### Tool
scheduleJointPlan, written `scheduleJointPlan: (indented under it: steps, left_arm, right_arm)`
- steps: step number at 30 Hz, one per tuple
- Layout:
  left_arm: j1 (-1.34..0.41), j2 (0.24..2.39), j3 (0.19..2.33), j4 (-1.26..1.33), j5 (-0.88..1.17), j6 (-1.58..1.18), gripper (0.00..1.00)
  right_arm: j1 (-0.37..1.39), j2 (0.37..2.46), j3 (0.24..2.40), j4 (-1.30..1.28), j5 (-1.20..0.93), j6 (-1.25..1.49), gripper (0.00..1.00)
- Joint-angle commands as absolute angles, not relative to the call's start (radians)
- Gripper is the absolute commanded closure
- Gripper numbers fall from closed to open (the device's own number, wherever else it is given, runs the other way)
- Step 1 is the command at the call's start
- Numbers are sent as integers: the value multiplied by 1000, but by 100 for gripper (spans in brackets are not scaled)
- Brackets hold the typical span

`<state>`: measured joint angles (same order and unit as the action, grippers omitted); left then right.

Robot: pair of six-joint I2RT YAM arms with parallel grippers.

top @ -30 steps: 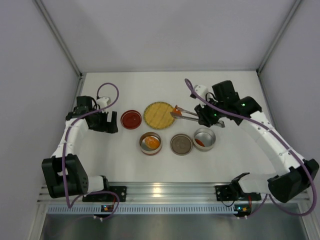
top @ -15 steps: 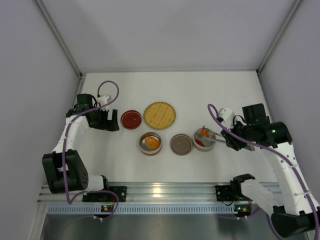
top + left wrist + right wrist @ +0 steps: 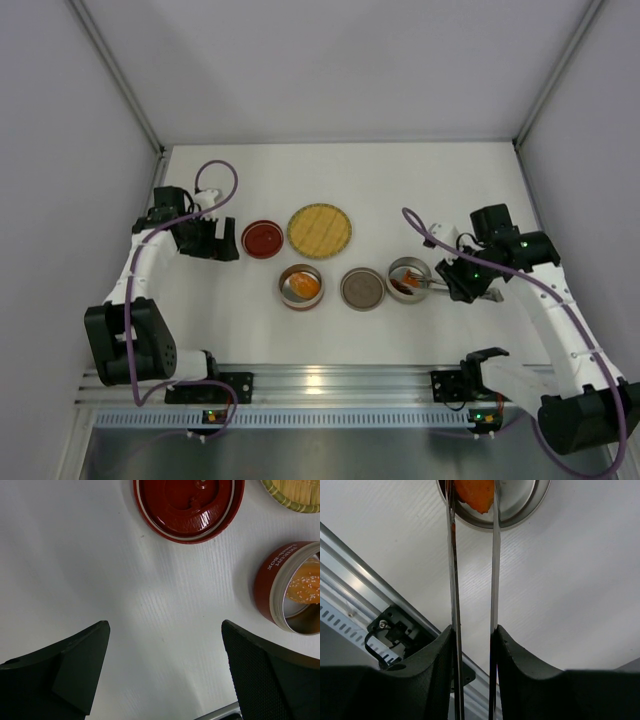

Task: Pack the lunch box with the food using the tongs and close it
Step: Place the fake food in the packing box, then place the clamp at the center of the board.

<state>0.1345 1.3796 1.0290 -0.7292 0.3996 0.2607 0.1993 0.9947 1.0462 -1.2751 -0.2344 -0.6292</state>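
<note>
Nearest row on the table (image 3: 430, 190): three round items in a line.

1. Right tin (image 3: 410, 260): open. It holds a red-orange piece of food (image 3: 400, 285). My right claw (image 3: 462, 281) is clamped on the tongs (image 3: 432, 286), one finger against each arm. The arms run almost parallel into this tin. In the right wrist view the tong tips reach over the rim with the orange piece between them. Whether they pinch it or only flank it, I cannot tell.
2. Middle item (image 3: 363, 289): grey-brown inside. Lid or tin, I cannot tell.
3. Left tin (image 3: 282, 288): open, red outer wall, bright metal inside. It holds one orange piece (image 3: 307, 287) speckled with pale seeds.

Farther row:

4. Red lid (image 3: 263, 239): flat on the table.
5. Plate (image 3: 320, 229): yellow, woven, just right of the red lid. Nothing shows on it.

My left claw (image 3: 205, 240) hangs left of the red lid. Its jaws are spread wide and hold nothing.
</note>
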Motion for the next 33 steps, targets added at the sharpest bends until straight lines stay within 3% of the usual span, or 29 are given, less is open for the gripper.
scheduleJointPlan:
  steps: [1, 3, 4, 7, 16, 23, 28, 33]
  left_arm:
    - [133, 1361, 1071, -736, 396, 268, 2]
    - [133, 1361, 1068, -739, 391, 273, 2]
    - [133, 1361, 1066, -739, 391, 273, 2]
    - [135, 1365, 1065, -739, 390, 273, 2]
    - [133, 1359, 1075, -749, 390, 278, 2]
    - [133, 1344, 1086, -759, 361, 298, 2]
    - [133, 1336, 1095, -772, 370, 302, 2]
    - [133, 1339, 1101, -779, 373, 310, 2]
  right_arm:
    - [179, 1019, 1084, -1197, -265, -646, 95]
    - [178, 1032, 1095, -1193, -270, -647, 90]
    - [176, 1034, 1097, -1195, -275, -647, 82]
    - [176, 1035, 1106, -1193, -278, -652, 71]
    - [155, 1040, 1187, -1216, -308, -649, 51]
    - [141, 1055, 1233, -1244, -316, -663, 50]
    - [54, 1087, 1305, -1227, -382, -644, 60]
    - [-100, 1221, 1367, -1154, -486, -554, 63]
